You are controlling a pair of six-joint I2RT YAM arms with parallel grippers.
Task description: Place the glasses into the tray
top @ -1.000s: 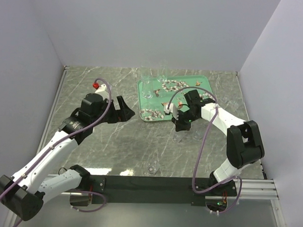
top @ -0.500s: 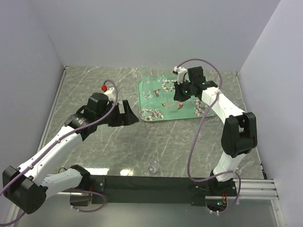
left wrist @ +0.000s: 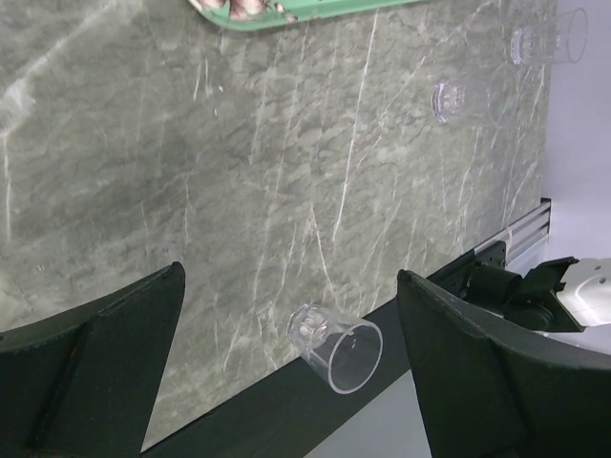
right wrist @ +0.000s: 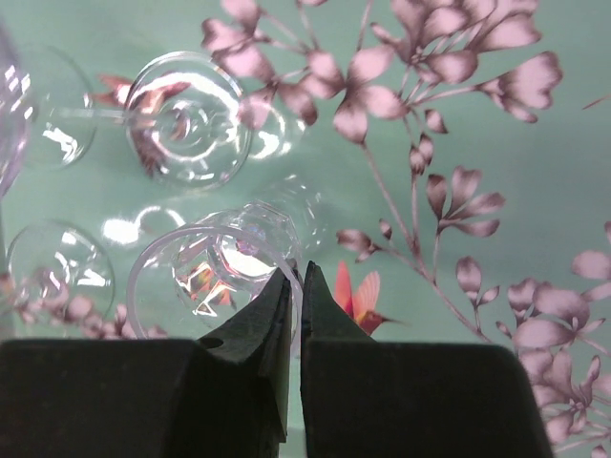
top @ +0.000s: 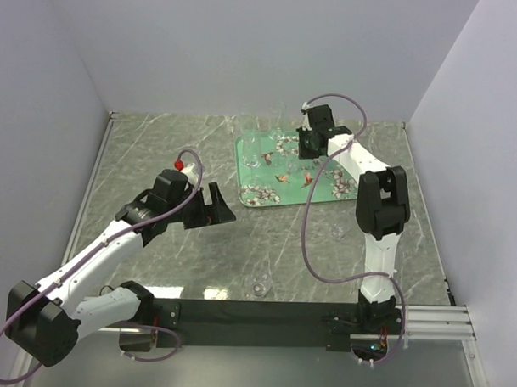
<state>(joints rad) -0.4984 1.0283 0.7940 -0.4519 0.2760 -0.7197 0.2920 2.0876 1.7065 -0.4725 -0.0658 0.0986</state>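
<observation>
My right gripper (right wrist: 296, 279) is pinched shut, and as far as its wrist camera shows, the thin rim of one clear glass (right wrist: 215, 272) is caught between the fingertips. That glass is low over the tray (right wrist: 496, 143), beside a printed bird, though I can't tell whether it touches the surface. More glasses (right wrist: 189, 119) crowd it there: a stemmed one stands upright just beyond, and another rim shows at the lower left. The bare teal opens to the right, across the flower sprays. From overhead this gripper is over the tray's far half, with the tray's far edge near the back wall (top: 263, 58). My left gripper (left wrist: 289, 277) is spread as wide as it goes, with nothing between the fingers. It hovers over the table (left wrist: 286, 172) just left of the tray's near corner, with open marble all round it. Below it a lone glass (left wrist: 336, 351) sits right at the table's near edge, against the black rail (top: 254, 312). Two others are well apart from it, out on the marble toward the right side.
</observation>
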